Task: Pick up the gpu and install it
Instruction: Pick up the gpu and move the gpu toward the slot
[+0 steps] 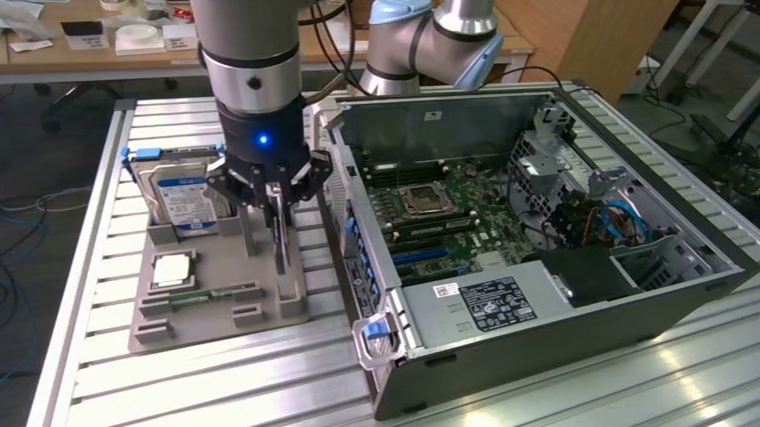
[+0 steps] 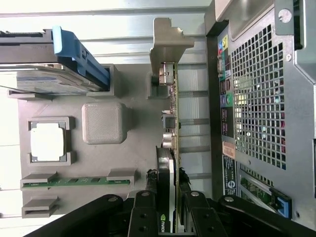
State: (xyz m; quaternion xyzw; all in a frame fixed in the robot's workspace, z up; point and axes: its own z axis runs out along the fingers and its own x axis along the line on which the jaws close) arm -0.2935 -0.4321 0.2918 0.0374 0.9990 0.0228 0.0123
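Exterior view: black-fingered gripper point(image 1: 277, 197) on a silver arm, set low over a grey moulded holder tray point(image 1: 202, 307) on a ribbed aluminium table point(image 1: 178, 382).
Task's thing: thin, flat, dark gpu card point(image 1: 280, 242) with a metal end bracket, held on edge above the tray's side at the exterior view's right, just beside an open grey computer case point(image 1: 665, 294).
Pincer: narrowed onto the gpu, one finger point(image 2: 143, 212) against each face in the wrist view, apparently clamped.
Step in hand: judged to be the pick-up; grasp made, gpu seemingly clear of its slot, install not begun.
Next move calls for: by judgement, a carry up and over to the case, gpu kept upright and untwisted.
Edges: perforated rear wall point(image 2: 256, 98) of the case near one face of the gpu; tray posts close below its lower edge.
Open room: free air above the tray; case open on its upward side, green motherboard point(image 1: 451, 213) exposed.
Neighbours: silver hard drive with blue label point(image 1: 184, 200) at the tray's far end; pale square processor chip point(image 1: 173, 269) and small green memory stick point(image 1: 214, 294) nearer, all apart from the gpu.
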